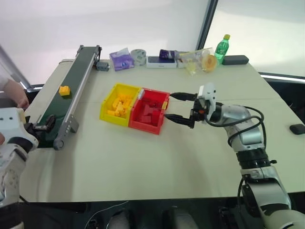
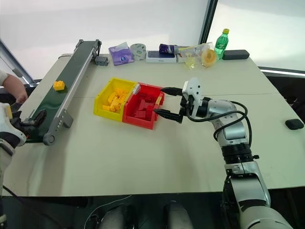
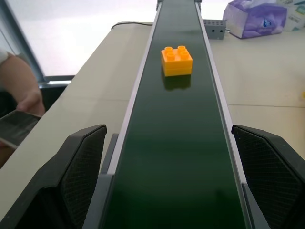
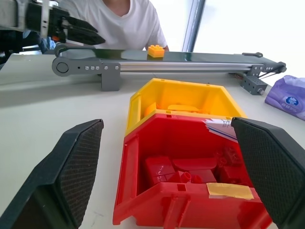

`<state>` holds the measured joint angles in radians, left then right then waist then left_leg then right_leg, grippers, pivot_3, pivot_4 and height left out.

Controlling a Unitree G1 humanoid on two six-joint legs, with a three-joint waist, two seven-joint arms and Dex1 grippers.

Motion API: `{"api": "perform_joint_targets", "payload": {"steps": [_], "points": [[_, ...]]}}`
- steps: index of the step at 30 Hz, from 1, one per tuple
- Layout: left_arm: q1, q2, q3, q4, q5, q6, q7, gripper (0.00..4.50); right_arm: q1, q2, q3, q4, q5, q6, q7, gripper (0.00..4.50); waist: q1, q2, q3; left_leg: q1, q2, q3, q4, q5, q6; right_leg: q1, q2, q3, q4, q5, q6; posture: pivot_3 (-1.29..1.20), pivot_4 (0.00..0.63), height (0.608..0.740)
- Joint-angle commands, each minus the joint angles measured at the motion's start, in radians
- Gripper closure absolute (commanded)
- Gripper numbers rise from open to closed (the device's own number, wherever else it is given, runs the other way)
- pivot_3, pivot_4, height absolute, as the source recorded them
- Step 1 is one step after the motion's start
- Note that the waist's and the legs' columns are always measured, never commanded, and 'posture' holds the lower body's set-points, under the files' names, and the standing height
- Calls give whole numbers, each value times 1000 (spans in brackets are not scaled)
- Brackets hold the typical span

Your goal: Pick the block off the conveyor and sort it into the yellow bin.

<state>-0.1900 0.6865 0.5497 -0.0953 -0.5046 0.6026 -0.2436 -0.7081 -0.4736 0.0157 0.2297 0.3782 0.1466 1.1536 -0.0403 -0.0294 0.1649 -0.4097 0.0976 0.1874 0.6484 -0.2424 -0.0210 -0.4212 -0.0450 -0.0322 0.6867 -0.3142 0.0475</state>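
Note:
The block [image 3: 177,59], a small yellow brick, lies on the dark green conveyor [image 3: 176,143] partway along the belt. My left gripper [image 3: 169,128] sits at the belt's near end, level with it. It is open, its right finger over the belt, and the block is well ahead of it. The yellow bin [image 1: 120,104] holds several yellow bricks and stands on the table just right of the conveyor. My right gripper [image 1: 170,106] hovers open at the right side of the red bin [image 1: 150,110], pointing left, holding nothing.
The red bin touches the yellow bin's right side and holds red bricks. A person's hand [image 1: 16,93] rests left of the conveyor. A tissue pack [image 1: 121,59], a tape roll [image 1: 138,56], a green bottle [image 1: 221,47] and small items line the table's far edge.

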Motion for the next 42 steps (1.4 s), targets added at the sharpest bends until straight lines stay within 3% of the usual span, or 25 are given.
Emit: {"api": "perform_joint_targets", "payload": {"steps": [1,21,24,29,36,40,42], "points": [[-58,19,-32,59,29,-11,-22,65,-2,0,-17,-44,20,-2,-6,0,0,0,0,0,0,0,0,0,0,0,0,0,0,0,0,0,150,740],[-175,49,-66,224,78,-7,-120,65,25,-1,-24,-61,16,-1,-38,0,-1,0,0,0,0,1,0,0,0,-1,0,0,0,0,0,0,150,740],[-171,42,-69,227,80,7,-121,879,24,-1,-24,-59,15,-4,-40,0,-1,0,0,0,0,1,0,0,0,-1,0,0,0,0,0,0,150,740],[-162,48,-61,214,91,11,-116,3266,24,-7,-28,-62,14,-3,-45,0,-1,0,0,0,0,1,0,0,0,-1,0,0,0,0,0,0,150,740],[-187,7,-40,116,21,23,-132,3234,17,-16,-28,-65,15,2,-52,0,3,0,0,0,0,1,0,0,0,-1,0,0,1,0,0,0,150,740],[-129,-28,-86,-60,-111,41,-293,3234,12,-12,-25,-73,22,14,-55,0,1,0,0,0,0,1,1,0,0,-1,0,0,1,0,0,0,150,740],[-127,-38,-120,-89,-101,33,-294,3234,10,-12,-25,-72,23,15,-52,0,1,0,0,0,0,1,0,0,0,-1,0,0,1,0,0,0,150,740]]}}
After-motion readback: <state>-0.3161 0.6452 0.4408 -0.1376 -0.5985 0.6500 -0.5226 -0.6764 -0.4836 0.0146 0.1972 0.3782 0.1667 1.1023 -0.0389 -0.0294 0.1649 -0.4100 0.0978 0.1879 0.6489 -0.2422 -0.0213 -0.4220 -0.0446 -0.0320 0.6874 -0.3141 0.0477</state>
